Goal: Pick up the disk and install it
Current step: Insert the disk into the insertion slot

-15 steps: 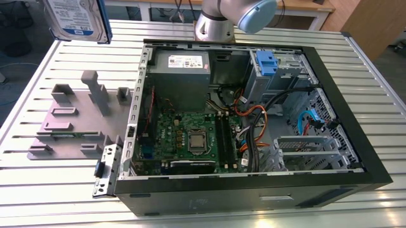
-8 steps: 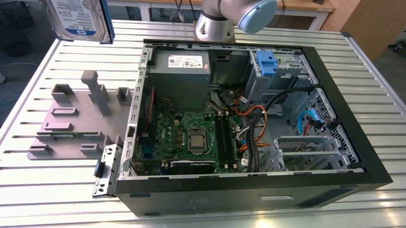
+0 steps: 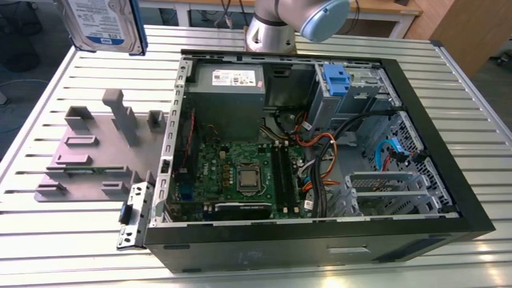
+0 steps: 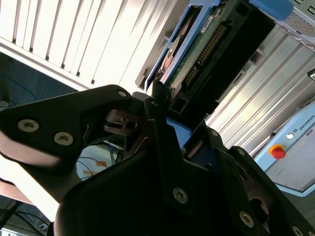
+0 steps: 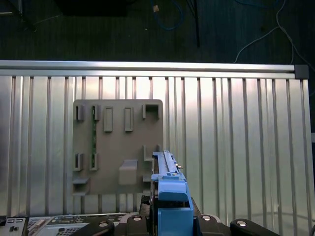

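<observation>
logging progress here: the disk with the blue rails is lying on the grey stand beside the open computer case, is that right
Not quite. The disk is not lying on the grey stand; the gripper holds it up in the air, clear of the stand, as the exterior view shows. The rest is right: it has blue rails, and the stand sits beside the open computer case.

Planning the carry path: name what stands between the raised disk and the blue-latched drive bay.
In the exterior view, the case's side wall and the power-supply box lie between the disk and that bay.
</observation>
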{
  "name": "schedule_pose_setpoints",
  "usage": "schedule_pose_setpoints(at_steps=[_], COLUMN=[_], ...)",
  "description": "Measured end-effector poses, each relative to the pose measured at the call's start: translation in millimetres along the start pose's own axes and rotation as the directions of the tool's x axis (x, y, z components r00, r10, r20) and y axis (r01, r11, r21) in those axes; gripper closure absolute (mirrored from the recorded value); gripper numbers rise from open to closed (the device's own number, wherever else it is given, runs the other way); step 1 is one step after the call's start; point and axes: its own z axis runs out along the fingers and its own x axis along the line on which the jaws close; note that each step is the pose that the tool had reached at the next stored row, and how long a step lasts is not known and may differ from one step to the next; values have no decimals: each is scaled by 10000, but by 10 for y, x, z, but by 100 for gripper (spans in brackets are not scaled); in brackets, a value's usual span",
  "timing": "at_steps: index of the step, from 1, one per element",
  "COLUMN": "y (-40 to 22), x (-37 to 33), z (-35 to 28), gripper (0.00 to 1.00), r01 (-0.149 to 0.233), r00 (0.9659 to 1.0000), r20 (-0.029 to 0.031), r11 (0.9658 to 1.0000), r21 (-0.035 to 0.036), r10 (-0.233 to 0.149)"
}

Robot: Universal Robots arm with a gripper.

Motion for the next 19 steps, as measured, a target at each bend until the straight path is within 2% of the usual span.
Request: schedule_pose_setpoints(at_steps=[19], y=[-120], x=[-4], z=[-6], gripper=[63], r01=[0], r00=[10000], r20=[0], r11=[10000], r21=[0], r10=[0])
